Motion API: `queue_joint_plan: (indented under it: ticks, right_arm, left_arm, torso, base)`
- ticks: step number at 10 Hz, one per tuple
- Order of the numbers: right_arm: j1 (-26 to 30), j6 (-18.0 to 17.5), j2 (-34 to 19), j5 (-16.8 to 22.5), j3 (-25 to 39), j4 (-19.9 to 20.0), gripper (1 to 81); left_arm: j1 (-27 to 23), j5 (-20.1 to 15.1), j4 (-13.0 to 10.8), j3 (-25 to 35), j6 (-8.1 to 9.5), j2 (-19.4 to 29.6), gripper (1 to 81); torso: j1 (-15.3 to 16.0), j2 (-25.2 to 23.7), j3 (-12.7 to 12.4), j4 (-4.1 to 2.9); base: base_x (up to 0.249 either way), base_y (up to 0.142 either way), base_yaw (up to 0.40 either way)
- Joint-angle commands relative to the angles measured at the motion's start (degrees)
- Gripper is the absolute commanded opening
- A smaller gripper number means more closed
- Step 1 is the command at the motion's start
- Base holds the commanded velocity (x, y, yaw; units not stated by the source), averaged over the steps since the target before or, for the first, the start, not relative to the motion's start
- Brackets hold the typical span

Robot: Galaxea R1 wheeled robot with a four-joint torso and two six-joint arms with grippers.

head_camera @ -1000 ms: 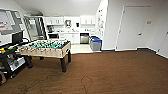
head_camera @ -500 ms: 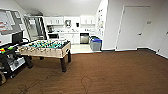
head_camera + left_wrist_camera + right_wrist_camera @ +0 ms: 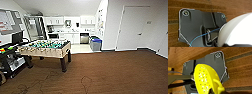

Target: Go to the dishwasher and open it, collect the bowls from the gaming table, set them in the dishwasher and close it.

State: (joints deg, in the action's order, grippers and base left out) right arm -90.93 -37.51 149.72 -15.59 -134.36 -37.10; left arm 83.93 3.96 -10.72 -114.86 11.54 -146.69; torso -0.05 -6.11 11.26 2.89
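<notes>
In the head view the gaming table (image 3: 47, 47), a table-football table with a green field, stands at the left on the brown floor. The dishwasher (image 3: 84, 38), with its steel front closed, sits under the counter in the white kitchen at the back. A yellow perforated bowl (image 3: 205, 80) with a handle hangs tilted over the floor in the right wrist view, held at my right gripper (image 3: 211, 90). A large white rounded shape (image 3: 238, 31) sits close to the camera in the left wrist view; I cannot tell what it is.
A blue bin (image 3: 95, 44) stands by the wall corner in front of the kitchen. A dark cart (image 3: 10, 60) with a monitor is at the far left. A white door (image 3: 132, 27) is on the right wall. A thin cable (image 3: 85, 81) lies on the floor.
</notes>
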Motion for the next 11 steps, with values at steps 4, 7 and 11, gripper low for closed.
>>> queue_joint_plan:
  ticks: [4, 7, 11]
  right_arm:
    - [2.5, -0.2, -1.5, 1.7, -0.1, -0.6, 1.0]
    - [2.6, -0.2, -1.2, 1.7, -0.1, -0.7, 1.0]
    - [2.6, -0.2, -0.9, 1.7, -0.1, -1.0, 1.0]
  left_arm:
    - [-2.0, -2.1, -0.4, -5.2, -0.38, -0.5, 1.0]
    - [-1.1, -2.1, -0.5, -10.7, -0.39, -3.3, 1.0]
    - [-0.6, -0.9, -1.0, -11.1, -0.47, -3.5, 1.0]
  torso:
    - [0.1, 0.0, 0.0, 0.0]
    - [0.1, 0.0, 0.0, 0.0]
    - [0.1, 0.0, 0.0, 0.0]
  base:
    - [0.0, 0.0, 0.0]
    - [0.0, 0.0, 0.0]
    - [0.0, 0.0, 0.0]
